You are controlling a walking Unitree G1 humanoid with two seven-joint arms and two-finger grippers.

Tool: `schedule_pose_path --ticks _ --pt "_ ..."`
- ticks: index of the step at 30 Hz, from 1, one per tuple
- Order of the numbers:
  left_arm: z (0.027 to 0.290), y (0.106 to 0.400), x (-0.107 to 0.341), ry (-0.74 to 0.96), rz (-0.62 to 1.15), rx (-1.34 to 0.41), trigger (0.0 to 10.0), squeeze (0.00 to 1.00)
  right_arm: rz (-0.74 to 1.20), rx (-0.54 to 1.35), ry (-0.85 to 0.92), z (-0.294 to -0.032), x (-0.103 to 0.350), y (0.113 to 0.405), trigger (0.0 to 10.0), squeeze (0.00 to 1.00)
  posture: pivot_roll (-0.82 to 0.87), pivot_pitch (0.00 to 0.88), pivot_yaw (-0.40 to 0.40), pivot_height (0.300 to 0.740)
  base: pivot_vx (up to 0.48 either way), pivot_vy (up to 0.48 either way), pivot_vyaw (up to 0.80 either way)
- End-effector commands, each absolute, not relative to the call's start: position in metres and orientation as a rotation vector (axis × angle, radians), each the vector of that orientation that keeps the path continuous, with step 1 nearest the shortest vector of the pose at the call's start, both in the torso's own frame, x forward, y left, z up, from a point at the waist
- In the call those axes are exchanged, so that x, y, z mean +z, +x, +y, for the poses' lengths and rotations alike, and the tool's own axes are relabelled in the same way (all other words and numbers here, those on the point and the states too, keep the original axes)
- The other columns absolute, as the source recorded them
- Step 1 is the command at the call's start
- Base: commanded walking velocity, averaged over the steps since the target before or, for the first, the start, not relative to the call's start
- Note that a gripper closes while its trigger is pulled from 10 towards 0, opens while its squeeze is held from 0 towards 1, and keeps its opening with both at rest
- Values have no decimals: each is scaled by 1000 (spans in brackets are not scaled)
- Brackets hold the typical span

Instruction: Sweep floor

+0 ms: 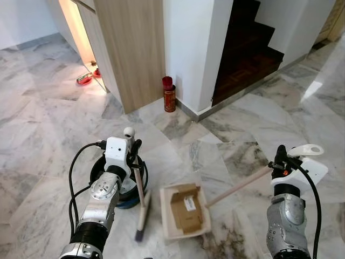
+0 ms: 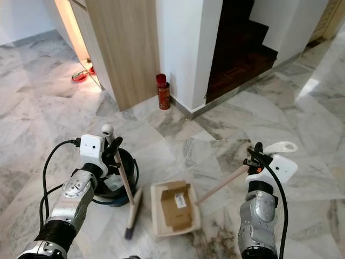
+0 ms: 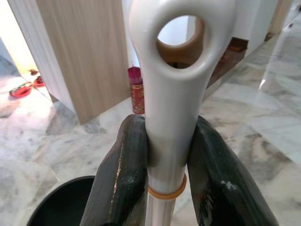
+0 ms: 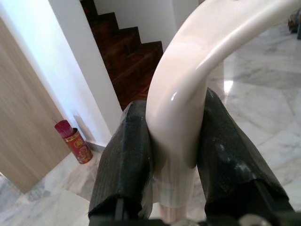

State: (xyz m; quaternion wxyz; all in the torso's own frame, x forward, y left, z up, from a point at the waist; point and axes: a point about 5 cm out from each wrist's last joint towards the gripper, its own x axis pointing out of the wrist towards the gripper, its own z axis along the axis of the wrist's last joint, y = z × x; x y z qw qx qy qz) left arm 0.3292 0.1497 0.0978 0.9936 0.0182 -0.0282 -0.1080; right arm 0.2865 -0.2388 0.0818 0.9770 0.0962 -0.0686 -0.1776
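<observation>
My left gripper (image 1: 134, 150) is shut on the white top of a broom handle (image 3: 171, 108); the broom (image 1: 141, 205) slopes down to its bristle head on the marble floor, left of the dustpan. My right gripper (image 1: 280, 161) is shut on the cream handle (image 4: 181, 117) of the dustpan (image 1: 184, 209). The pan's tray lies flat on the floor between the arms, and a flattened brown cardboard box (image 1: 187, 206) rests in it.
A dark round bin (image 1: 127, 190) stands on the floor beside my left arm. A red canister (image 1: 169, 95) stands against the white wall corner, next to a wooden panel (image 1: 132, 48). Dark wooden stairs (image 1: 245, 48) rise at the back right.
</observation>
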Motion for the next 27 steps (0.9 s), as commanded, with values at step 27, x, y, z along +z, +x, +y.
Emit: schedule_pose_path --ticks 27 --pt "151 330 109 48 -107 -212 10000 0 -179 -366 181 -242 90 288 10000 0 135 90 13 740 0 0 278"
